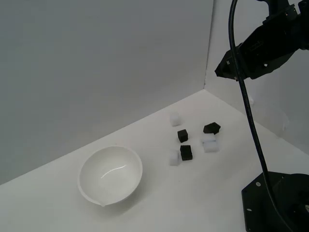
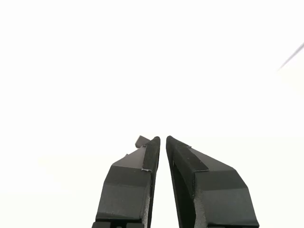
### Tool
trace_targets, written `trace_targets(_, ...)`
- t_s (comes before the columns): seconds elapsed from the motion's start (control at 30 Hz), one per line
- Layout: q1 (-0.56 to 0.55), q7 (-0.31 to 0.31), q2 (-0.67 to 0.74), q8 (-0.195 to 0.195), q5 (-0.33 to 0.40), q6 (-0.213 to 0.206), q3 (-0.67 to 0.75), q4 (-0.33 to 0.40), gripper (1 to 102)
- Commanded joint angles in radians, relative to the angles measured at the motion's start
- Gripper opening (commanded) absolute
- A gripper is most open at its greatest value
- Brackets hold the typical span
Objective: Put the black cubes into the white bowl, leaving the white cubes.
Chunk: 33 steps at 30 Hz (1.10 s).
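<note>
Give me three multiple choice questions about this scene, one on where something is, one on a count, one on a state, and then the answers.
1. Where is the bowl relative to the cubes in the exterior view?
A. To their left
B. To their right
C. Behind them, against the wall

2. How many black cubes are on the table?
A. One
B. Three
C. Five

3. What is in the bowl?
A. One black cube
B. One white cube
C. Nothing

Answers:
1. A, since the bowl sits toward the exterior view's left and the cubes lie to its right.
2. B, with black cubes at and among the white cubes.
3. C, as its hollow shows only glossy white; the hand is up in the air, fingers nearly together, holding nothing.
</note>
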Motion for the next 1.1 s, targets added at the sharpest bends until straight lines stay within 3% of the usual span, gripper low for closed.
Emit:
trace_targets(0.0, 0.046, 0.011, -0.032, 0.015, -0.029, -0.009, -0.032, -0.018, 7)
trace_targets(0.3, 0.092, 0.011, -0.156, 0.017, -0.023, -0.009, -0.155, -0.015, 11)
trace_targets(0.8, 0.091, 0.009, -0.229, 0.017, 0.014, -0.009, -0.229, 0.02, 11)
trace_targets(1.07, 0.091, -0.044, -0.27, 0.017, 0.038, -0.009, -0.268, 0.043, 13)
